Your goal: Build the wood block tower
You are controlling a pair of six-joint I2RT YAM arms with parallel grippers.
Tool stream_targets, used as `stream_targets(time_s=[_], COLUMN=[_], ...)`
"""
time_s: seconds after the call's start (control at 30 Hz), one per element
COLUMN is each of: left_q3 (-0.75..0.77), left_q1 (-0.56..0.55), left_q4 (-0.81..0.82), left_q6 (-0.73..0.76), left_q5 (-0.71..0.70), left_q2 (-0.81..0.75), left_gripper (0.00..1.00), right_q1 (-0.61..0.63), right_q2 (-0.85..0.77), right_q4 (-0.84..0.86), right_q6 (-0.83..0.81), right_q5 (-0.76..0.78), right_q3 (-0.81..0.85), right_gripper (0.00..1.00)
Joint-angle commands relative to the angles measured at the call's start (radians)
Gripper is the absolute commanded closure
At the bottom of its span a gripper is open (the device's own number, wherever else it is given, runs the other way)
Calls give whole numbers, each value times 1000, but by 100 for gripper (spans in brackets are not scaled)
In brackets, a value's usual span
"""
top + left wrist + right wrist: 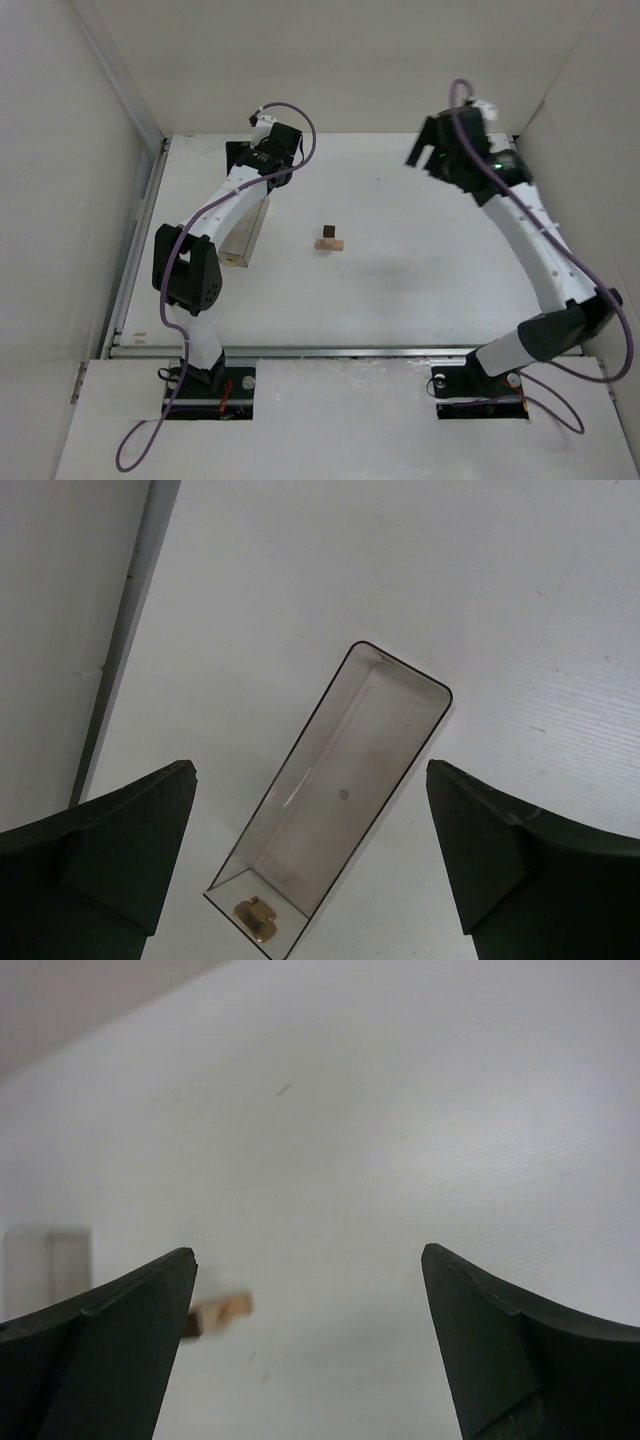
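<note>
The wood block tower stands mid-table: a dark brown cube on a pale tan block. In the right wrist view the tan block shows blurred beside my left finger, which partly hides the dark piece. My right gripper hangs raised at the back right, far from the blocks. Its jaws are open and empty. My left gripper hovers over the clear plastic box, open, holding nothing.
The clear box lies on the table at the left, with a small tan piece at its near end. White walls enclose the table on the left, back and right. A metal rail runs along the near edge.
</note>
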Motion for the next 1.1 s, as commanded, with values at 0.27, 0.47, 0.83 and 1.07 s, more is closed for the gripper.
stream_targets(time_s=[0.27, 0.47, 0.83, 1.07], left_q3=[-5, -5, -5, -14], left_q1=[-4, -4, -4, -4], left_q4=[7, 16, 16, 16], left_q6=[1, 10, 10, 10], left_q5=[-51, -82, -72, -72], left_q2=[-56, -46, -36, -36], left_gripper=[0, 0, 0, 0], right_q1=[-624, -649, -649, -649], right_q2=[-90, -139, -196, -250], right_q4=[-205, -185, -172, -126], right_q6=[-130, -139, -158, -176], right_q5=[115, 168, 178, 169], right_q3=[-1, -66, -115, -126], right_gripper=[0, 0, 0, 0])
